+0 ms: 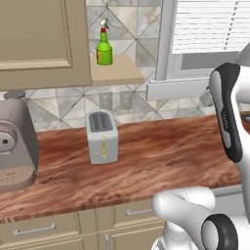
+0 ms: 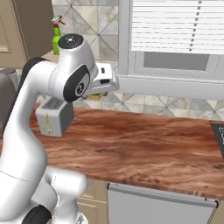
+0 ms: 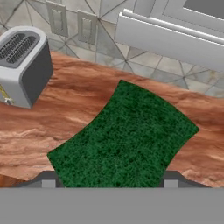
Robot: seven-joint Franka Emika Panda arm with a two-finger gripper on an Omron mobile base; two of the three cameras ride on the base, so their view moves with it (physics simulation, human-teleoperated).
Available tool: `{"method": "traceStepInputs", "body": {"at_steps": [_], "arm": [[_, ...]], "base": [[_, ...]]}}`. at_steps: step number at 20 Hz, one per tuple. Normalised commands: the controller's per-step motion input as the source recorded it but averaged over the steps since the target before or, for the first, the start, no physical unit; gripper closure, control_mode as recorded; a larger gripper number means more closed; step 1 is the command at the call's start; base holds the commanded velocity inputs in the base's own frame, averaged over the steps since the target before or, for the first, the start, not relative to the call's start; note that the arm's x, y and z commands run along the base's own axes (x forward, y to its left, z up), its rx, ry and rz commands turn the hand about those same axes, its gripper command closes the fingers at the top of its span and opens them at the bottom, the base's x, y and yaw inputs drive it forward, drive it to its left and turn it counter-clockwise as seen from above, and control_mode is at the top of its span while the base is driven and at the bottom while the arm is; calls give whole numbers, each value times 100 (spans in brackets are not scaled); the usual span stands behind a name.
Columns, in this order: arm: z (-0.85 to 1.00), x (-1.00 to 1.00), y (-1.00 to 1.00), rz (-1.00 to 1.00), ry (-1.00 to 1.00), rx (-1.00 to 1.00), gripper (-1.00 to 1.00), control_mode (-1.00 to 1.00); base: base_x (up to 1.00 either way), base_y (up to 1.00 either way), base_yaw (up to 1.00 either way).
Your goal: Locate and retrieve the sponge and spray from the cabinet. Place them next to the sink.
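Gripper [image 3: 107, 183] clamps the sponge [image 3: 124, 140] by its near edge; it looks light, soft and bends visibly. Spray [image 1: 104, 47] stands on the cabinet [image 1: 39, 39] side shelf.

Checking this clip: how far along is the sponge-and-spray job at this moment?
Roughly halfway on the first item. The sponge is off the cabinet and sits between the gripper fingertips above the wooden counter, apparently gripped and not yet set down. The spray stands on the cabinet's side shelf, untouched. Left: place the sponge by the sink, then fetch the spray.
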Motion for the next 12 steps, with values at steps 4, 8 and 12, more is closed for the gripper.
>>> {"method": "traceStepInputs", "body": {"at_steps": [4, 8, 12], "arm": [[0, 0, 0, 0, 0, 0, 100, 100], [0, 0, 0, 0, 0, 0, 100, 100], [0, 0, 0, 0, 0, 0, 100, 100]], "base": [[8, -32, -1], [10, -35, 0], [15, -53, 0]]}}
